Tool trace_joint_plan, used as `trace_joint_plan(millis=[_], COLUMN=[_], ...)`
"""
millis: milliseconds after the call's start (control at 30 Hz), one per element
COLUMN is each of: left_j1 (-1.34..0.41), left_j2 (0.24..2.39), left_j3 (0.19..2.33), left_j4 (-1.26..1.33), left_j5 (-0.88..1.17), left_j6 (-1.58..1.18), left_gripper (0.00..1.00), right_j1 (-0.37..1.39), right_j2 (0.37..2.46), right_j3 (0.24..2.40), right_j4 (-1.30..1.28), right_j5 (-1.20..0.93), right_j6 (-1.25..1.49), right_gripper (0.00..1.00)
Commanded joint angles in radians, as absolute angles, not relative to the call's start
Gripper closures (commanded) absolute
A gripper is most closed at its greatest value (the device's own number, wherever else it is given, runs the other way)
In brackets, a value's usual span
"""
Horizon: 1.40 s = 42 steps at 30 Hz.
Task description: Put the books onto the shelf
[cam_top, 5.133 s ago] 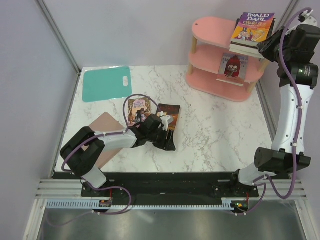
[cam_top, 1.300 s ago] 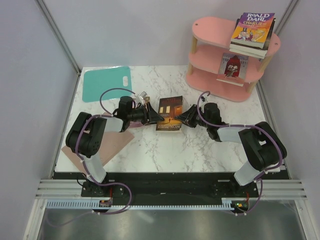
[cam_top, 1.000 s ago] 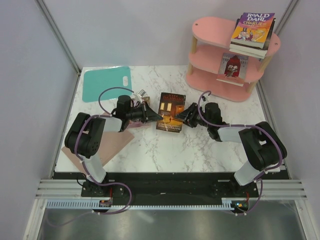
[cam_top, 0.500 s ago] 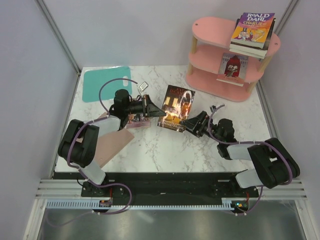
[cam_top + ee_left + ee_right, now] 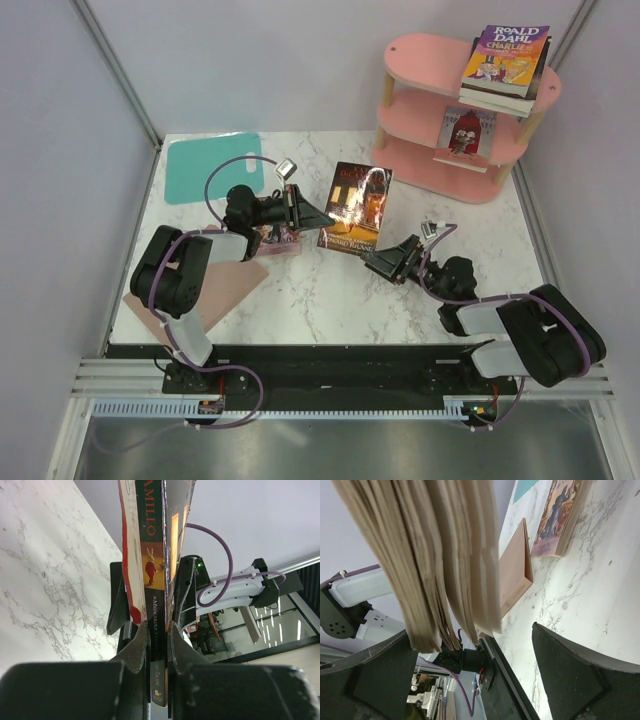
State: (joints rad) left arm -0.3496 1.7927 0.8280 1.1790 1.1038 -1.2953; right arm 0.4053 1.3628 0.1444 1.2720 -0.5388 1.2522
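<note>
Your left gripper is clamped across the spine of the dark DiCamillo paperback, holding it nearly flat over the desk. Your right gripper stands wide open beside its fanning pages. Expect a light, floppy book, so grip near the spine.

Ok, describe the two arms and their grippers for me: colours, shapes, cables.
Both arms match: the left arm and right arm have white links between bulky black joints, each with a purple cable looping along it. The left gripper and right gripper are black, with two matte wedge-shaped fingers.
</note>
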Motion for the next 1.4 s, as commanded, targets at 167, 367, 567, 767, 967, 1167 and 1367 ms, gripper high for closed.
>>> trace_joint_plan(millis=[167,367,567,767,967,1167,1367], left_j1=[-0.356,-0.356,-0.354,-0.356,-0.356,-0.356,-0.359], left_j2=[1.782,1.79,1.802,1.812,1.824,1.835,1.842], left_j3=[0.839,0.827,0.81,0.815,0.833,0.848,0.864], left_j4=[1.322,1.331,1.356,1.362,1.342,1.319,1.287], left_j5=[1.124,1.129,1.124,1.115,1.101,1.091,1.078], left_j6=[-1.364,-1.37,-1.381,-1.387,-1.376,-1.356,-1.333], left_gripper=[0.98,0.98,0.98,0.98,0.98,0.98,0.98], right_j1=[0.434,0.434,0.434,0.433,0.437,0.443,0.465], right_j2=[1.398,1.283,1.212,1.253,1.229,1.186,1.132], right_j3=[0.133,0.178,0.251,0.259,0.25,0.299,0.321], right_j4=[1.482,1.342,1.186,1.209,1.181,0.991,0.838], right_j5=[-0.421,-0.387,-0.388,-0.434,-0.451,-0.46,-0.425], right_j6=[1.315,1.279,1.23,1.264,1.272,1.223,1.172], right_gripper=[0.14,0.14,0.15,0.26,0.45,0.66,0.68])
